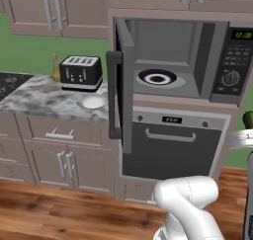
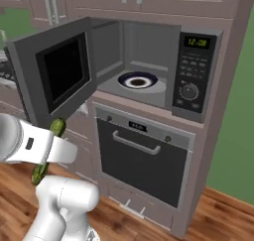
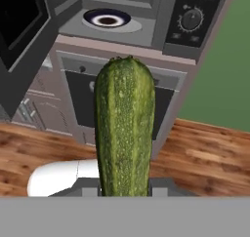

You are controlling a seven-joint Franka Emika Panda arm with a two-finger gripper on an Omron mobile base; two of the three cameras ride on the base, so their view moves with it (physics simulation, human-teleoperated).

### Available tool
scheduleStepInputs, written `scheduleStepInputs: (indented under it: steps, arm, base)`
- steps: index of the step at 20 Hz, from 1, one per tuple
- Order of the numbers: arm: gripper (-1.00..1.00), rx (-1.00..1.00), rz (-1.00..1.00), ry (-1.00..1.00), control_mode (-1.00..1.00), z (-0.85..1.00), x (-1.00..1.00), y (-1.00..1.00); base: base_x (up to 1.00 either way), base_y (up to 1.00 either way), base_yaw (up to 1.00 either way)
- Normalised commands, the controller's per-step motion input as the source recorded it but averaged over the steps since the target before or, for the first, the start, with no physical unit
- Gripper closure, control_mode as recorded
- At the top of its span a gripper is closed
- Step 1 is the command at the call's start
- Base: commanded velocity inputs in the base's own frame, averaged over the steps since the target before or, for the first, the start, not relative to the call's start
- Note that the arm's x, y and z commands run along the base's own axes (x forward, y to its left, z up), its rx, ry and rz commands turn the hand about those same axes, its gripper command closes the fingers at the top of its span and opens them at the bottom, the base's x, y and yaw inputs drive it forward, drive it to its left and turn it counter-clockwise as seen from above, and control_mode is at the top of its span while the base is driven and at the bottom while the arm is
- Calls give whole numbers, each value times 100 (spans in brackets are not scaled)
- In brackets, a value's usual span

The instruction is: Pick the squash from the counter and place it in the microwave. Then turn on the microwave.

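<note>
In the hand view the squash [image 3: 125, 128] is standing up the middle, covering the centre of the oven [image 3: 168, 92] front, and its lower end is running out of sight at the bottom, with the finger tips holding it showing on either side. In the right base view the arm is hiding the squash's [image 2: 57, 127] middle, leaving only both ends peeking out. In the left base view the right edge is cutting the squash [image 1: 248, 119] to a sliver. Beside the microwave [image 1: 173, 61], a bottle is standing by the toaster [image 1: 81, 72], mostly in view. The microwave's button labels are too small to read.
</note>
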Motion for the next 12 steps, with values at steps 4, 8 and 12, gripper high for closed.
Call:
scheduleStepInputs:
  steps: [4,8,12]
  arm:
    - [100,0,0,0,100,0,0,0]
    - [100,0,0,0,100,0,0,0]
    - [100,0,0,0,100,0,0,0]
  base:
    - [25,-29,22]
    - [41,-27,12]
    - [46,-22,8]
